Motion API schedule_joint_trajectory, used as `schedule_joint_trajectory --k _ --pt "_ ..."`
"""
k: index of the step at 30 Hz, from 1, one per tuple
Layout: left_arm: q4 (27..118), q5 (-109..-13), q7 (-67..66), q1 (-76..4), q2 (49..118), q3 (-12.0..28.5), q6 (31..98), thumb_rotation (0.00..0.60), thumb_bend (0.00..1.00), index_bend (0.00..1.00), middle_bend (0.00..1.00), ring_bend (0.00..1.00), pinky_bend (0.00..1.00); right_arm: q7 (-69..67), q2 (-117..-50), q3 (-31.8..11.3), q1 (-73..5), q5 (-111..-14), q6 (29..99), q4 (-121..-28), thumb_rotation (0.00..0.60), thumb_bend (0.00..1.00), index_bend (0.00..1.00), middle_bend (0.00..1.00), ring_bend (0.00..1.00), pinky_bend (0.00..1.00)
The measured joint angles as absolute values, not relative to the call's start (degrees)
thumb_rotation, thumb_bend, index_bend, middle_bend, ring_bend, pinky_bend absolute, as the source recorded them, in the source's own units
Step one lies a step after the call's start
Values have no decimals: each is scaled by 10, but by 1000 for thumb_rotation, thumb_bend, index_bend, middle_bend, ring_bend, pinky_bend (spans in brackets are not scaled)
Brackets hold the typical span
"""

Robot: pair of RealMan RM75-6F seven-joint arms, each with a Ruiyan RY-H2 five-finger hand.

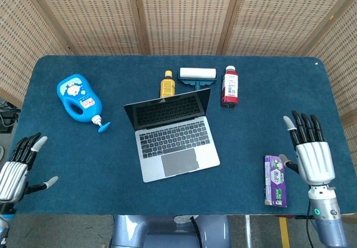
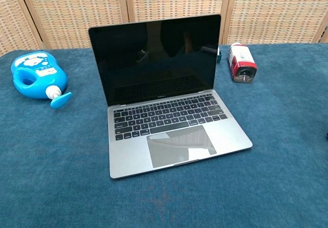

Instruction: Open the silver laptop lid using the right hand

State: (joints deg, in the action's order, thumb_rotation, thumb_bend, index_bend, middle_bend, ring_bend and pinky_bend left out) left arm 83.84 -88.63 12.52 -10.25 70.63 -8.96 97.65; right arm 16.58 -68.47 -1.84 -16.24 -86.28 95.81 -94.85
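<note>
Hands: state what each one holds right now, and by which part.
Nothing is held. The left hand and right hand are both open and apart from the laptop.

Matt silver metal on the laptop [image 2: 169,130], glossy black glass across its screen [image 2: 156,59]. Napped dark-blue cloth over the desk [image 2: 277,187]. Shiny blue plastic for the detergent bottle [image 2: 36,74] at 10 o'clock. Ribbed metallic shells on both hands, right hand [image 1: 313,154] and left hand [image 1: 14,171]. Woven cane panels [image 1: 178,14] behind.

The silver laptop [image 2: 164,95] stands open on the blue table [image 2: 277,187], screen dark. A blue bottle [image 2: 37,77] lies at left; a red bottle [image 2: 241,62] lies at right.
</note>
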Motion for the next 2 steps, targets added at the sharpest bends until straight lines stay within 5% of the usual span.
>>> schedule_joint_trajectory --k 2 --pt "857 -876 122 -86 695 -87 979 600 0 0 0 0 0 145 -688 -10 -144 -878 972 -921 600 0 12 0 0 0"
